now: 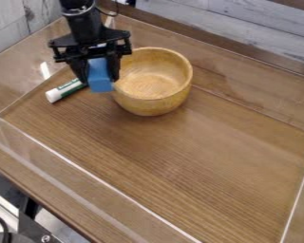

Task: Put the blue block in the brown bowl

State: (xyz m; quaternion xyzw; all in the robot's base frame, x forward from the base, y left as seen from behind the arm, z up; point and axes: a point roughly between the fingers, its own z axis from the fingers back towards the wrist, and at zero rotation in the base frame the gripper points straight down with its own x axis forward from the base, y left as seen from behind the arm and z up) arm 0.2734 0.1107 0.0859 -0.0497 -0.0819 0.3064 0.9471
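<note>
Blue block [100, 75] is upright in the end effector [99, 61], jaws shut on it, just L of the brown bowl [154, 82], near its rim; can't tell if they touch. Bowl sits on the wooden surface [180, 166], open side up. White-and-green marker pen [66, 90] lies on the surface, L of the block, at a slant. Black arm [81, 17] comes in from the top.

The only view looks steeply down on the tabletop [180, 176] from the side facing the arm, taking in the bowl [154, 81] near twelve o'clock and the tool [95, 66] at eleven.
</note>
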